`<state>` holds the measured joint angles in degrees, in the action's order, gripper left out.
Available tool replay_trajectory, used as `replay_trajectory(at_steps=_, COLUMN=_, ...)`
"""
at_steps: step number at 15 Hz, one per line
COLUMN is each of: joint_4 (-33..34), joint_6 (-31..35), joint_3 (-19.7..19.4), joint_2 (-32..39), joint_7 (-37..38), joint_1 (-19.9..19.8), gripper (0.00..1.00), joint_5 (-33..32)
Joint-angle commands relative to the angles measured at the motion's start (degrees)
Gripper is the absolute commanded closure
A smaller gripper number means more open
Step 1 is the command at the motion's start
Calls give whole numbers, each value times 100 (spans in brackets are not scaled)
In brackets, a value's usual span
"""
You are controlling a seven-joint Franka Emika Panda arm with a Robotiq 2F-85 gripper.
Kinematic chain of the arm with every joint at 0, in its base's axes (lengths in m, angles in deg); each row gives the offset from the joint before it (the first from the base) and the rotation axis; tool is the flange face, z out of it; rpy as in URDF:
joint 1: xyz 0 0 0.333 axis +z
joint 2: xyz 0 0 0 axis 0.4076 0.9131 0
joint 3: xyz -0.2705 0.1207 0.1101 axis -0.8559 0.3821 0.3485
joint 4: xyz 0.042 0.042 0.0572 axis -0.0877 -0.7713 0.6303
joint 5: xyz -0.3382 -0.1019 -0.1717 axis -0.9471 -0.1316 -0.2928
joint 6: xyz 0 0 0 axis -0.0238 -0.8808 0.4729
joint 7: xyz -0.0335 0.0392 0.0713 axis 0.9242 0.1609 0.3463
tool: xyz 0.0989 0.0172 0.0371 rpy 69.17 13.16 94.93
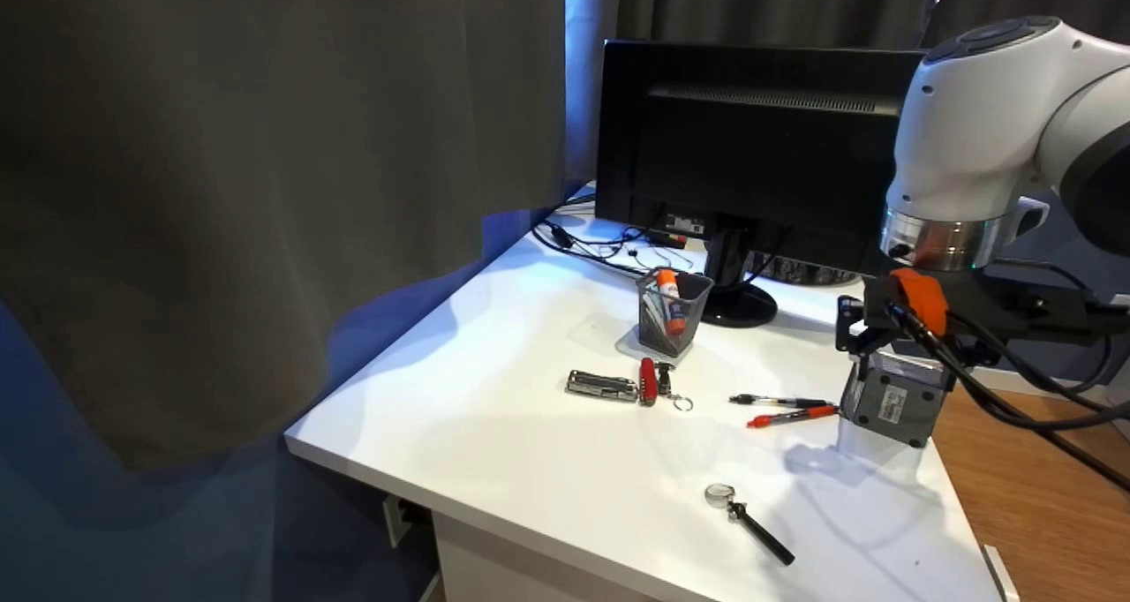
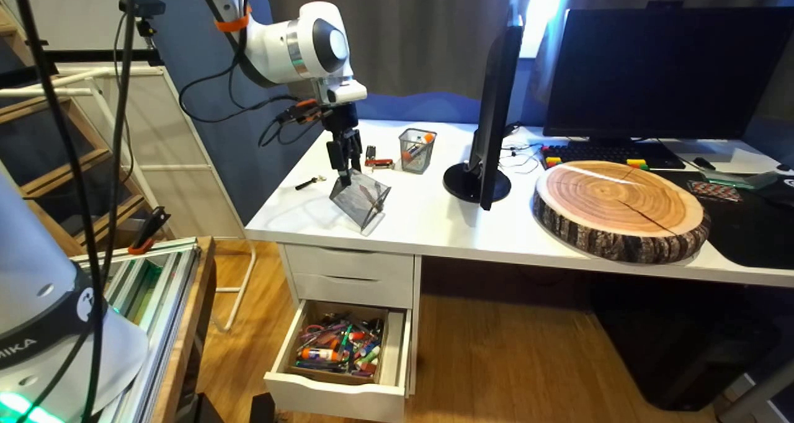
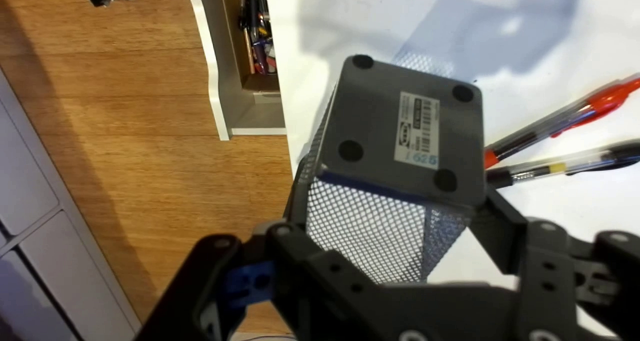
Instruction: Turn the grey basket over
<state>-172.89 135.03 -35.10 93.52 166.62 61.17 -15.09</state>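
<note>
While the gripper (image 3: 396, 201) had the grey basket (image 3: 380, 121) pinched between its fingers, the basket leaned near the edge of the white desk (image 1: 494, 443), neither upright nor fully upside down. The turn looked partly done; tipping it flat and letting go seemed left.

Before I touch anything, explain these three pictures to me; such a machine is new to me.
The machine is a white Franka Panda robot arm ending in a black two-fingered gripper. Two pictures are taken from outside the robot, looking over the white desk; the remaining one is taken from its wrist. A grey wire-mesh basket is tilted between the gripper's fingers, its base showing; they are closed on it. On the desk lie a red pen, a black pen and a red pocketknife; a mesh pencil cup and a black monitor stand there too.
</note>
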Motion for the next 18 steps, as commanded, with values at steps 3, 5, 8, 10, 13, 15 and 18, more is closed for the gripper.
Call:
replay_trajectory(at_steps=3, joint_4=95, joint_6=63, joint_3=50, joint_2=130, joint_7=51, joint_1=8, gripper=45, joint_5=32)
replay_trajectory(at_steps=5, joint_4=108, joint_6=52, joint_3=76, joint_2=166, joint_7=9, joint_1=0, gripper=45, joint_5=77)
replay_trajectory(at_steps=8, joint_4=125, joint_6=66, joint_3=114, joint_2=217, joint_7=-36, joint_1=-11, gripper=45, joint_5=145)
replay_trajectory(at_steps=10, joint_4=140, joint_6=90, joint_3=133, joint_2=248, joint_7=-63, joint_1=-15, gripper=45, joint_5=167)
replay_trajectory(at_steps=13, joint_4=152, joint_6=111, joint_3=163, joint_2=265, joint_7=-117, joint_1=-36, gripper=13, joint_5=217)
replay_trajectory(at_steps=15, joint_4=182, joint_6=99, joint_3=196, joint_2=285, joint_7=-212, joint_1=-59, gripper=0, joint_5=293)
replay_trajectory(at_steps=18, joint_4=203, joint_6=106, joint_3=223, joint_2=262, joint_7=-350, joint_1=-79, gripper=0, joint_5=368)
